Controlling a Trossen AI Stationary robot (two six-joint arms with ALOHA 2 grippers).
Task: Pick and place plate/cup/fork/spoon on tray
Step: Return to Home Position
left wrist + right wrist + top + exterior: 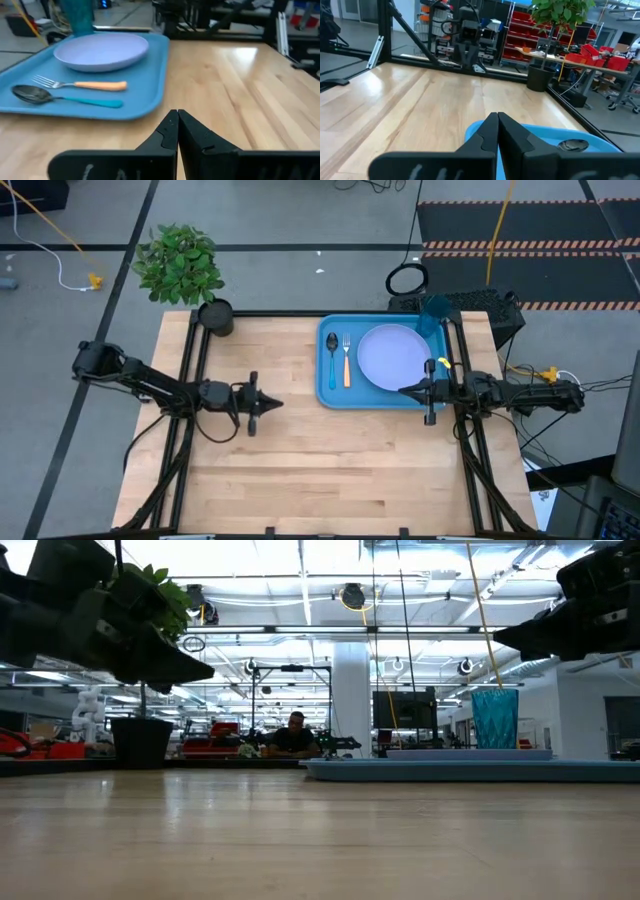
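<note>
Tray (327,385): far right of the bench, holding plate (392,357), fork (346,361), spoon (332,361), cup (432,315).
Left pincer (276,404): clenched, empty, mid-bench.
Right pincer (404,391): clenched, empty, over tray's near rim.
Risk: right arm dropping could knock tray or plate.

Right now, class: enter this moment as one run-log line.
tray: holds plate, cup, fork, spoon | left pincer: shut, empty, over table | right pincer: shut, empty, over tray edge

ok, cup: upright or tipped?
Upright. The cup stands taller than wide at the tray's far corner, behind the plate.
</note>
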